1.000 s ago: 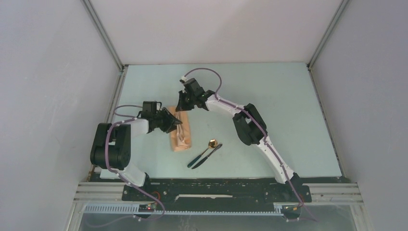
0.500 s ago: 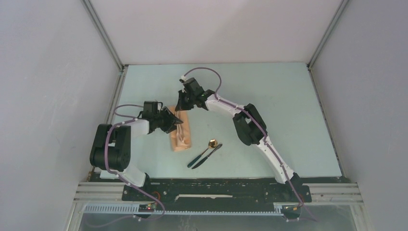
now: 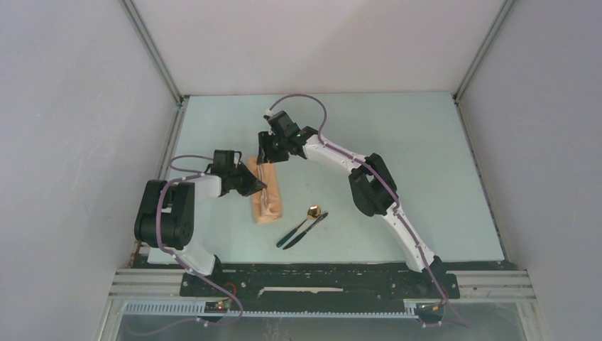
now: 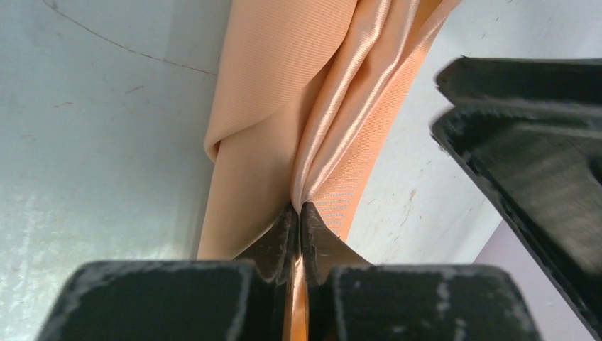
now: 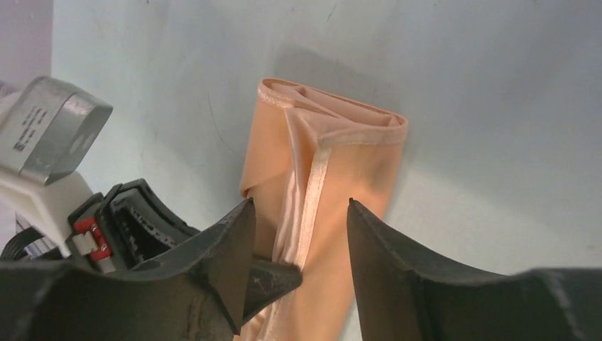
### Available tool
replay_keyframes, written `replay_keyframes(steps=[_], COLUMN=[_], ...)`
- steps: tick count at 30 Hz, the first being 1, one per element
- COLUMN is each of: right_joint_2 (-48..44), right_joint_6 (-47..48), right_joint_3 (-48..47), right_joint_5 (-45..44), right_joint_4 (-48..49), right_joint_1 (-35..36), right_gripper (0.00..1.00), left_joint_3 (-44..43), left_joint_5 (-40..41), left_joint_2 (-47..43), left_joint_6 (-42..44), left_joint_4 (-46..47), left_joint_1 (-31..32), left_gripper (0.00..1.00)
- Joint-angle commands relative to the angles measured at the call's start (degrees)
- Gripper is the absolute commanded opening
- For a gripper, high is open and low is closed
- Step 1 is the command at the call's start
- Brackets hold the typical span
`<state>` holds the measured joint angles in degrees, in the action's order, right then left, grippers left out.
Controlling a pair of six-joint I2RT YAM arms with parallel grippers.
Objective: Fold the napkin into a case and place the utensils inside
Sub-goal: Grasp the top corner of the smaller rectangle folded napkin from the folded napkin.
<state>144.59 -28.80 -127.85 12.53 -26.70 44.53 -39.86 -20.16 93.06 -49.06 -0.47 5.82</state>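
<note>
Both arms crowd the far half of the narrow folded peach-tan cloth napkin [image 3: 268, 206]. The left gripper [image 3: 262, 186], pinched on a fold, blocks its left flank, and the right gripper [image 3: 265, 160], jaws apart, caps the far end. A gold-bowled spoon [image 3: 313, 212] and a slim dark knife [image 3: 307, 229] lie nearby on the right. I see passing room across the pale blue-green table [image 3: 426, 156] beyond.

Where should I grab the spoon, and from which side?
Grip the spoon by the middle of its dark handle, straight down from above, jaws across it. It lies flat and slanted on the table, gold bowl at the far end. The knife lies close along its right side, so room there looks tight; the left side is bare.
</note>
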Motion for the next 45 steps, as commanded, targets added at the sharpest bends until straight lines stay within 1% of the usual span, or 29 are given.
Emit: replay_keyframes(steps=[1, 3, 4, 6, 12, 14, 19, 24, 27, 31, 35, 38, 40, 45], right_joint_2=[-6.53, -5.83, -5.30, -3.78, 0.29, 1.58, 4.44, 5.97, 7.25, 8.51, 8.25, 8.02, 7.98, 6.84], right_joint_6=[3.73, 4.60, 4.39, 4.19, 3.80, 4.40, 5.48, 6.39, 5.34, 5.02, 5.92, 5.76, 5.01, 4.96], right_joint_3=[1.07, 0.24, 0.03, -1.03, -4.23, -5.36, -8.37, -8.92, -8.91, -9.40, -9.62, -9.74, -9.77, -9.53], right_joint_5=[-3.29, -2.85, -1.88, -0.39, 0.94, -0.22, -3.59, -8.37, -8.75, -8.69, -8.49, -8.14, -6.85, -4.60], right_joint_4=[-2.31, -2.13, -1.36, -0.04, 1.74, 1.86, 0.25, -1.59, -2.03, -1.87, -0.92, -0.49, 0.30, 1.65], right_joint_1=[0.54, 0.56, 0.37, 0.21, 0.50, 0.87, 1.43, 2.71, 2.80, 2.86, 2.86, 2.65, 2.06, 1.44], right_gripper=[0.62, 0.65, 0.66, 0.65, 0.65, 0.65, 0.57, 0.60, 0.60, 0.51, 0.44, 0.36, 0.28, 0.05], left_joint_3=[2.50, 2.90, 3.08, 3.61, 4.89, 5.40, 5.96, 6.23, 6.52, 6.79, 6.81, 6.96, 7.07, 6.91], left_joint_5=[3.84, 3.46, 3.14, 2.77, 2.85, 2.40, 2.14, 1.73, 1.69, 1.55, 1.44, 1.47, 1.69, 1.49], left_joint_2=[0.33, 0.69, 0.91, 1.07, 1.27, 1.46, 1.31, 1.00, 0.81, 0.86, 0.98, 0.91, 0.81, 0.13], left_joint_6=[0.67, 0.42, 0.31, -0.07, -0.36, -0.62, -0.60, -0.67, -0.68, -0.69, -0.67, -0.69, -0.61, -0.22], left_joint_4=[-1.01, -0.31, 0.09, 1.00, 3.14, 4.04, 4.42, 4.89, 5.12, 5.38, 5.56, 5.63, 5.66, 5.59], left_joint_1=[-0.36, -0.42, -0.44, -0.55, -1.02, -1.25, -1.42, -1.60, -1.57, -1.60, -1.58, -1.61, -1.60, -1.60], left_gripper=[0.06, 0.04, 0.04, 0.01, 0.00, 0.00, 0.00, 0.00, 0.00, 0.00, 0.00, 0.00, 0.00, 0.00])
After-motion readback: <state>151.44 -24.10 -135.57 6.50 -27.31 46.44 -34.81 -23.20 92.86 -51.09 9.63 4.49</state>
